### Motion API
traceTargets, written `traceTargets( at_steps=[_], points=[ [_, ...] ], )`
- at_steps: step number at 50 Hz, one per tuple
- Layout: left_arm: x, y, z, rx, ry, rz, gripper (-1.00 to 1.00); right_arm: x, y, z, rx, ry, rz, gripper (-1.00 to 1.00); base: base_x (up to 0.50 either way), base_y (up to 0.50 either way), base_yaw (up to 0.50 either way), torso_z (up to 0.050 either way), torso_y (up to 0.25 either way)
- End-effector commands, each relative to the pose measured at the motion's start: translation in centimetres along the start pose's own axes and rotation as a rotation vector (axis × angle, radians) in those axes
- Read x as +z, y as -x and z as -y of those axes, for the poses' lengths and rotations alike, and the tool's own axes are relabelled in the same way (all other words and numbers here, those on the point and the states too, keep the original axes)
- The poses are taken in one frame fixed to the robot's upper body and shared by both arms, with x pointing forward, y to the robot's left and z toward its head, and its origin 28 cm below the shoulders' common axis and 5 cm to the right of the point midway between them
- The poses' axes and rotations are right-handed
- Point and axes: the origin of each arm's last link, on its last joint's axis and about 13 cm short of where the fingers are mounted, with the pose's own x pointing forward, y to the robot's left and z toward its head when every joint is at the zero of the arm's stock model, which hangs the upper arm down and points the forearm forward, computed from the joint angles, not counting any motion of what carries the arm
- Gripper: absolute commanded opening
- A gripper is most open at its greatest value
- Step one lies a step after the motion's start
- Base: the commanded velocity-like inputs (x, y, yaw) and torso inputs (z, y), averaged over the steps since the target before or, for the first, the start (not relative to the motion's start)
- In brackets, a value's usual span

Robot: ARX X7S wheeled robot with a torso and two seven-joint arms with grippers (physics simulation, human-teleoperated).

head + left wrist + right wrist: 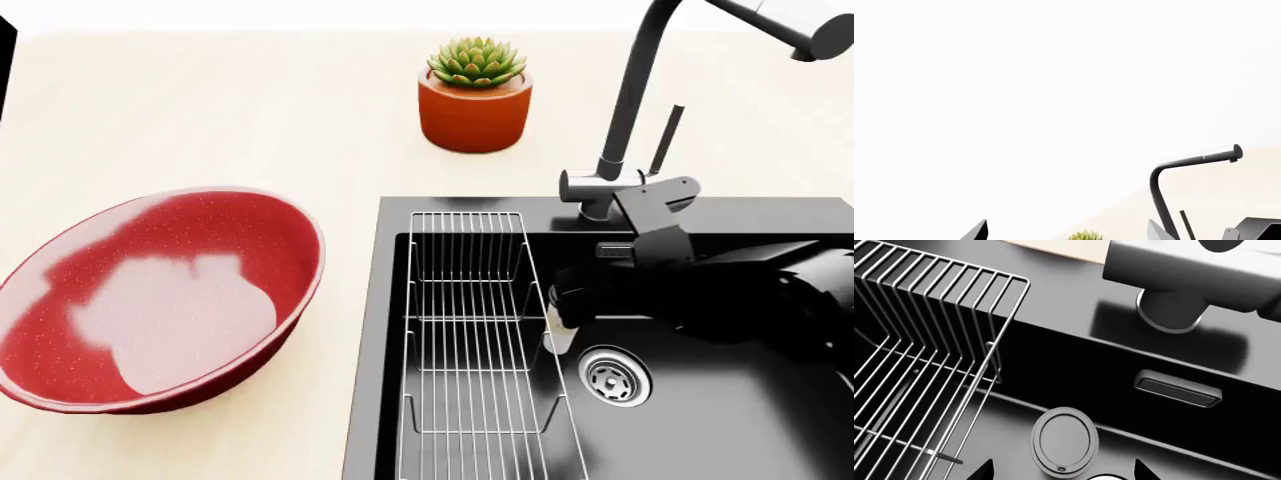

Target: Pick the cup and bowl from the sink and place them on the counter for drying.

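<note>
The bowl (158,300) sits tilted on the counter (200,110), left of the sink (721,420) and already out of it, so that half of the task looks done. Further right, a potted succulent (475,92) stands behind the basin's back corner, and the wire rack (470,330) fills the sink's left part.

The cup (1064,440) is what remains. In the right wrist view it shows as a dark round lid on the sink floor, just beside the rack's edge and lying on its side, its end facing the camera. It lies between the two dark fingertips (983,471) of the right gripper (1062,471) that poke into that view, slightly ahead of them. The tips stand well apart with the lid in the gap, so the jaws are spread and hold nothing.

The right arm is plainly the nearer one: in the head view it reaches into the sink near the drain (611,378), below the faucet (638,90). The left gripper (1067,231) is raised, facing the wall; only two finger tips show, set apart, so it looks spread and empty. I judge the next move to be a short advance and closing on the cup.
</note>
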Motion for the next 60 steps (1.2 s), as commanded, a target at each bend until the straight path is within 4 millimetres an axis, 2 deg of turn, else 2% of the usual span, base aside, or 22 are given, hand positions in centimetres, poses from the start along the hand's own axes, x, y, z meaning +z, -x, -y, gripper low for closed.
traceTargets(
  at_steps=[1,9,31,60],
  points=[
    [0.01,0.01,0.00,0.003,0.004,0.006,1.00,-0.01,0.24,0.12,-0.004,-0.003,0.010,1.00,0.00,0.00,0.00,0.000,0.000],
    [-0.15,-0.04,0.09,-0.009,-0.007,0.000,1.00,-0.24,0.45,0.22,-0.002,-0.009,0.011,1.00,0.00,0.00,0.00,0.000,-0.011],
    [-0.05,-0.04,0.14,-0.006,-0.003,0.009,1.00,-0.15,0.72,0.35,-0.005,-0.006,0.030,1.00,0.00,0.00,0.00,0.005,-0.155],
    [0.02,-0.04,0.05,0.005,0.011,0.009,1.00,0.31,-0.17,-0.36,0.040,0.044,0.070,1.00,0.00,0.00,0.00,0.000,-0.037]
  ],
)
